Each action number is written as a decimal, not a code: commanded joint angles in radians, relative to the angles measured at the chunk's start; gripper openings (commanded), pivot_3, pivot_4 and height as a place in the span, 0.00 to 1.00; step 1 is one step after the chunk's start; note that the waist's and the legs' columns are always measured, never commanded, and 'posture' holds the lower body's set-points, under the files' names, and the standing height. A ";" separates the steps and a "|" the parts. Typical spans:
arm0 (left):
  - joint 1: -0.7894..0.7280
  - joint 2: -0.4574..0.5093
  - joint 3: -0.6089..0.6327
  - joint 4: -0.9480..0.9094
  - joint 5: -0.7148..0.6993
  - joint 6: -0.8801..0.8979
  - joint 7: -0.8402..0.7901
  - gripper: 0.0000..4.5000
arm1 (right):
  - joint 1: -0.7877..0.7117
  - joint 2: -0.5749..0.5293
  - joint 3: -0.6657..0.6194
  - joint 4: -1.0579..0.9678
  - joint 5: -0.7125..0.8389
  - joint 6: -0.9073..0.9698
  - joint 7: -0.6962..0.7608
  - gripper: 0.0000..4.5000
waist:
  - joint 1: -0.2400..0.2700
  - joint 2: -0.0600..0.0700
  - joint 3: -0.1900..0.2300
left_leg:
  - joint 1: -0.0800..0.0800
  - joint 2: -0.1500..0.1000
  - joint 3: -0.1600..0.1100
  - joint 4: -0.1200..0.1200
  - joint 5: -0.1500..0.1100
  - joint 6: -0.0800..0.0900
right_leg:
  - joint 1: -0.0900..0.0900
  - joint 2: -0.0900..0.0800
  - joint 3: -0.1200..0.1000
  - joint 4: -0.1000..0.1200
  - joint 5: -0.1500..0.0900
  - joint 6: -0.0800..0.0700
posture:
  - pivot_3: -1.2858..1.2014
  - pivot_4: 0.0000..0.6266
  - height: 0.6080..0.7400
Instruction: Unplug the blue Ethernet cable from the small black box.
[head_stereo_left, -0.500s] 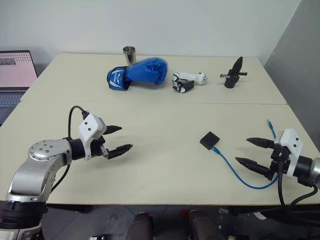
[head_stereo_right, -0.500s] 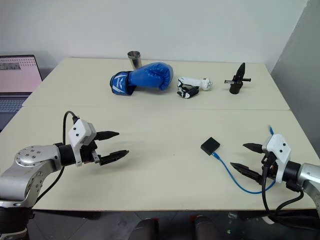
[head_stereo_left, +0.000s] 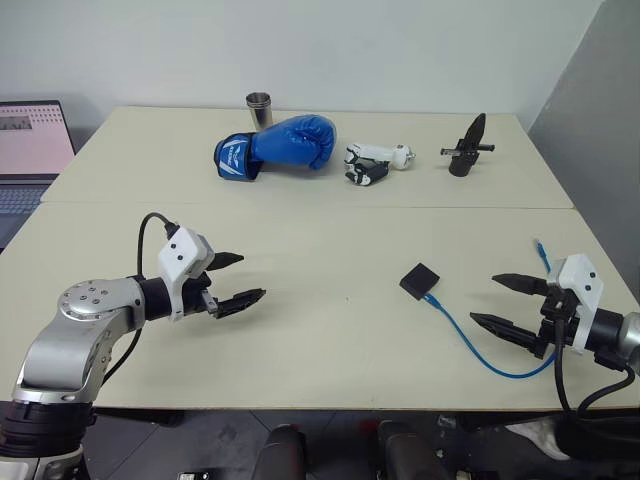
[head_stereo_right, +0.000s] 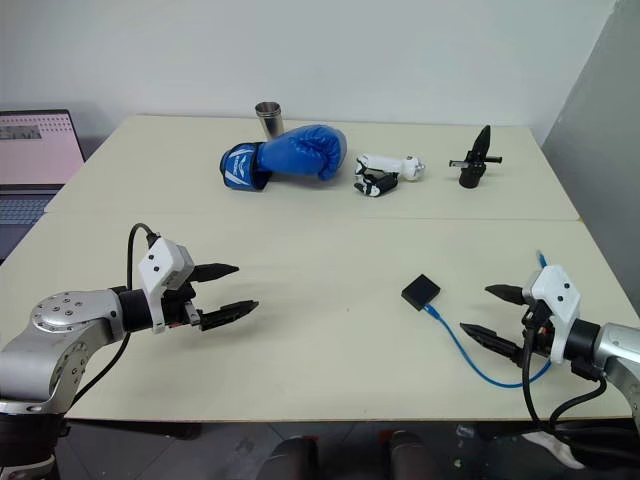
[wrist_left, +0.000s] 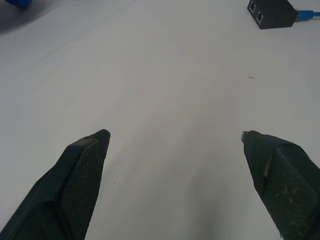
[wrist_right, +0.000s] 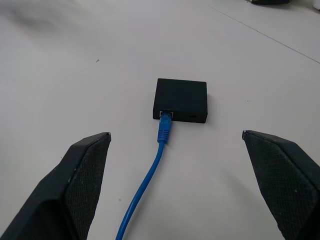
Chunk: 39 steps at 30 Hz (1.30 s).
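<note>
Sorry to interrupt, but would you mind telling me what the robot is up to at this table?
It is set to unplug the blue Ethernet cable from the small black box, and the plug sits in the socket. The right gripper hovers open, aimed at the box with the cable running between its fingers. The left gripper is open over bare table, away from the box. Neither touches anything.

Boxing glove (head_stereo_left: 277, 146), metal cup (head_stereo_left: 259, 108), black clip (head_stereo_left: 467, 146), laptop (head_stereo_left: 30, 150).
</note>
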 joint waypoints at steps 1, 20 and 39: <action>-0.026 0.017 -0.014 -0.034 0.005 -0.008 -0.009 1.00 | -0.006 -0.014 -0.031 -0.038 0.012 0.002 -0.007 0.99 | 0.000 0.000 0.000 | 0.000 0.000 0.000 0.000 0.000 0.000 | 0.000 0.000 0.000 0.000 0.000 0.000 | 0.52 0.24 1.00; -0.098 0.026 -0.120 -0.074 -0.025 -0.066 -0.184 1.00 | -0.048 0.170 0.265 0.020 -0.223 -0.002 -0.270 0.99 | -0.001 0.000 0.000 | 0.000 0.000 0.001 0.000 0.000 0.000 | 0.000 0.000 0.001 0.001 0.000 0.000 | 0.52 0.24 1.00; -0.101 0.013 -0.160 -0.105 -0.025 -0.038 -0.186 1.00 | -0.176 0.246 0.383 0.203 -0.365 -0.090 -0.303 0.58 | -0.001 0.000 0.000 | 0.000 0.000 0.000 0.001 0.000 0.000 | 0.000 0.000 0.001 0.001 0.000 0.000 | 0.52 0.24 1.00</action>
